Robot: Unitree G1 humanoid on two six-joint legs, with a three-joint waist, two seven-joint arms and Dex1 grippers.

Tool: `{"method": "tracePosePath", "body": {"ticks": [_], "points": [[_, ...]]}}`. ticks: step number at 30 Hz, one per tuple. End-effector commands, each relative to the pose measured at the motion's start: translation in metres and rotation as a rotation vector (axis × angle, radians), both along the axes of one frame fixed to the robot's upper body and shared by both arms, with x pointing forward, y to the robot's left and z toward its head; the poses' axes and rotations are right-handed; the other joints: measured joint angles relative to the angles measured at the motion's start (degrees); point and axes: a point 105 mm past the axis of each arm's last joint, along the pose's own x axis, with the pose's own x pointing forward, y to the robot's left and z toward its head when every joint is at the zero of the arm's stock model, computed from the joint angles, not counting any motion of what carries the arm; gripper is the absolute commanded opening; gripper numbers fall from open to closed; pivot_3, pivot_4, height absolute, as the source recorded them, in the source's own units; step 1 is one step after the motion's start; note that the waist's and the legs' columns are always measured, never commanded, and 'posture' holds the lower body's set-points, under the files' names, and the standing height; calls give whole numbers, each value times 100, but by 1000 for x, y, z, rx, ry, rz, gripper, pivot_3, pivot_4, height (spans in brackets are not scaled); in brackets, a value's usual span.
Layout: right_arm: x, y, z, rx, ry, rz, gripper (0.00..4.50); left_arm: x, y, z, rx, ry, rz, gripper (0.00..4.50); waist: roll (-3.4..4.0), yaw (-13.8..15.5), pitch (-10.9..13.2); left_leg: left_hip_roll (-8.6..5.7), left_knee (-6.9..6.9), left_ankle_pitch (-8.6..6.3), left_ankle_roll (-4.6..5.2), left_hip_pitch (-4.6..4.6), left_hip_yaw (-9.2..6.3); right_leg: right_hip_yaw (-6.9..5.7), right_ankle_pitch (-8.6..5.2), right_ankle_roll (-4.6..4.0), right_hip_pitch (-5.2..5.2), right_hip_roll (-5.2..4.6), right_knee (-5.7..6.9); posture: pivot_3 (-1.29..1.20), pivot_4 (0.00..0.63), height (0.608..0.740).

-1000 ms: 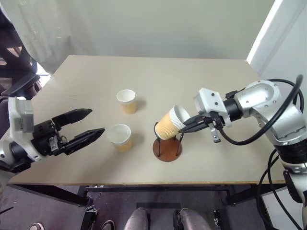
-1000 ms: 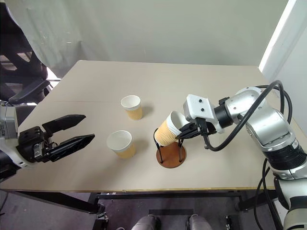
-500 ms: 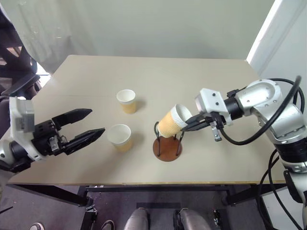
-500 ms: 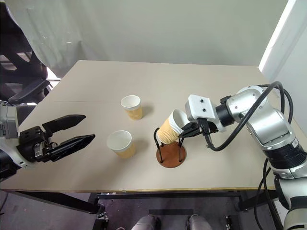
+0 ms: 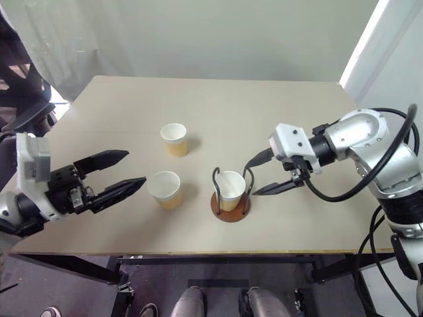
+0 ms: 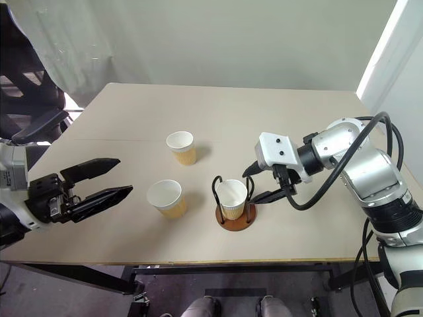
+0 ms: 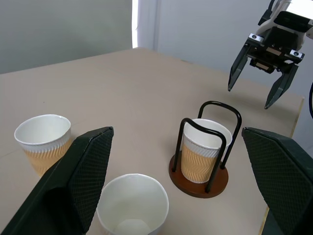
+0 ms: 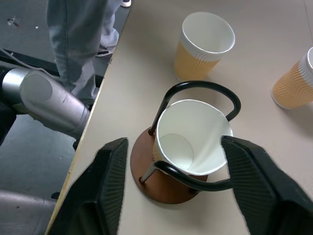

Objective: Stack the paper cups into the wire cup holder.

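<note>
Cup one (image 5: pixel 230 189) stands upright, seemingly seated, in the wire cup holder (image 5: pixel 229 206), right gripper (image 5: pixel 266 174) spread just beside it, left gripper (image 5: pixel 121 172) wide near two loose cups (image 5: pixel 165 189).

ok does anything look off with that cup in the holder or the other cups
Nothing stands out. One paper cup sits upright between the wire loops of the wire cup holder, mouth up, no dents visible. The two other cups stand upright on the table. Both the right gripper and the left gripper are open and empty.
</note>
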Motion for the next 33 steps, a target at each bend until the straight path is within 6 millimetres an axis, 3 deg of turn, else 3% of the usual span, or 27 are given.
{"method": "tracePosePath", "body": {"ticks": [1,4,10,14,21,27,30,33], "points": [[-8,-6,38,116,-38,30,2985,8,4,-16,215,106,19,4500,0,11,0,1,0,0,0,-1,0,0,-1,-1,0,1,0,0,150,740],[-5,-14,51,163,-46,-5,2985,17,2,-24,351,153,-14,4500,0,28,0,-1,0,0,0,0,-1,4,-2,-6,0,1,-2,0,150,740],[2,-28,50,154,-73,-93,2985,38,-8,-38,452,146,-84,4500,-6,46,-3,-1,0,-10,-16,-15,-1,5,-1,-15,-21,-1,1,0,150,740],[2,-31,48,145,-76,-121,2985,37,-25,-38,411,148,-200,4500,-6,33,-3,0,-7,-18,-24,-24,-2,4,1,-14,-38,0,11,0,150,740],[0,-30,49,152,-83,-133,2985,34,-36,-54,475,188,-302,4500,-5,8,-3,9,-11,-47,-22,-26,-2,2,17,31,-42,5,5,0,150,740],[-2,-31,49,153,-87,-140,2985,47,-29,-75,591,173,-259,4500,-5,7,-3,10,-8,-46,-17,-25,-2,2,18,32,-40,5,4,0,150,740],[-3,-30,49,156,-86,-142,3014,56,-21,-93,671,163,-238,3900,-5,7,-3,11,-6,-42,-12,-23,-2,2,17,29,-39,5,8,0,150,740],[-2,-30,49,157,-87,-144,3014,62,-21,-101,704,131,-238,2792,-5,8,-3,11,-2,-41,-11,-24,-2,2,17,28,-39,5,11,0,150,740]]}}
